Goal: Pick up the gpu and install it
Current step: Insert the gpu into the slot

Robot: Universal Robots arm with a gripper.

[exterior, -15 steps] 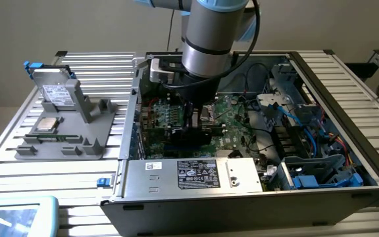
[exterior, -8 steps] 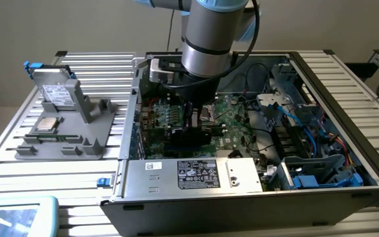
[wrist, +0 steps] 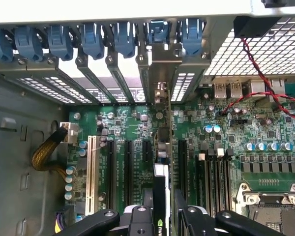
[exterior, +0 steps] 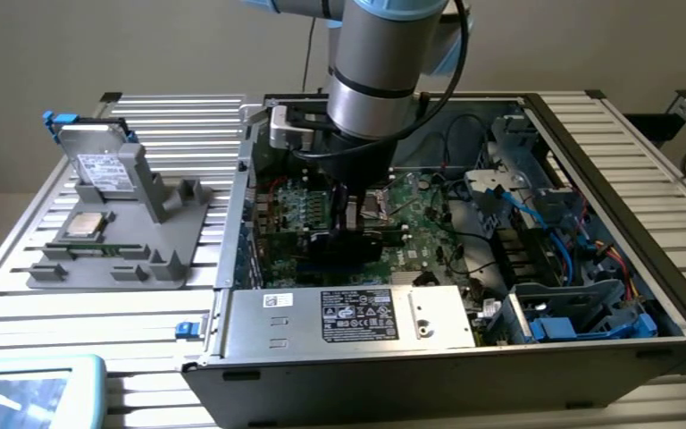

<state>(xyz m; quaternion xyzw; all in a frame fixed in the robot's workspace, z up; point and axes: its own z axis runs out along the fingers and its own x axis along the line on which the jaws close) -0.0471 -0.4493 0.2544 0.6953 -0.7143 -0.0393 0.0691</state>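
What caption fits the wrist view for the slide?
End effector grips the gpu edge-on at the expansion slots, bracket end toward the rear slot covers.

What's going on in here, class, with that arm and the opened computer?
The fingers of the robot arm are down inside the open computer case, clamped on the gpu. The card stands edge-on over the motherboard, in line with an expansion slot. Whether it is fully seated cannot be told. A hard drive and CPU chip sit outside on a grey holder.
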